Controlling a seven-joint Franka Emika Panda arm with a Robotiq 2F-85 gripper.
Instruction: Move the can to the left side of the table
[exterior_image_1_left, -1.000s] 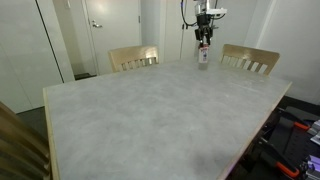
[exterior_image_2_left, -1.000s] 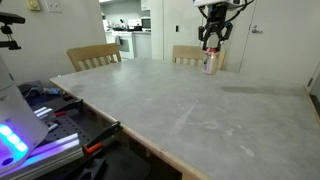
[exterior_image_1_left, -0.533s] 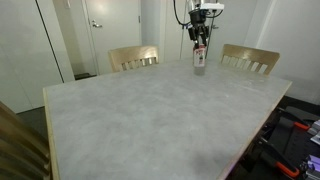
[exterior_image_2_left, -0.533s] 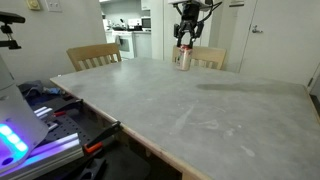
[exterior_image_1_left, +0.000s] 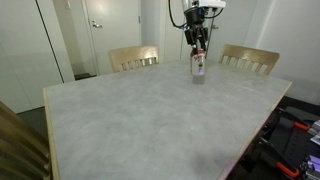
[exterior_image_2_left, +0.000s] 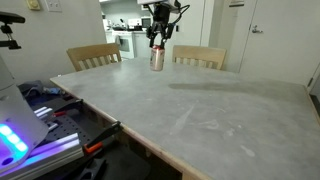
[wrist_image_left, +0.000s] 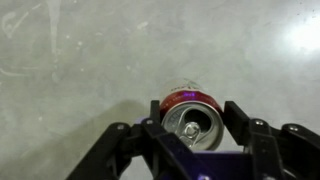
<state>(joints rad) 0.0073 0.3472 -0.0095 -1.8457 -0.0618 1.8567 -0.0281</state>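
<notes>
My gripper is clamped on the can, one finger on each side of the red and white label, and the wrist view looks straight down on its silver top held between them. Over the last second I have carried it sideways along the far edge of the table. In an exterior view the can has slid from in front of one chair out into the gap toward the next chair, and it has also come a little inward from the edge. So I judge the move is well under way but not finished, with a good stretch of bare grey top left to cross before I can set it down. The can hangs upright, well clear of the table top. It is the only container here, and it is opened, but what it holds I cannot see from above
</notes>
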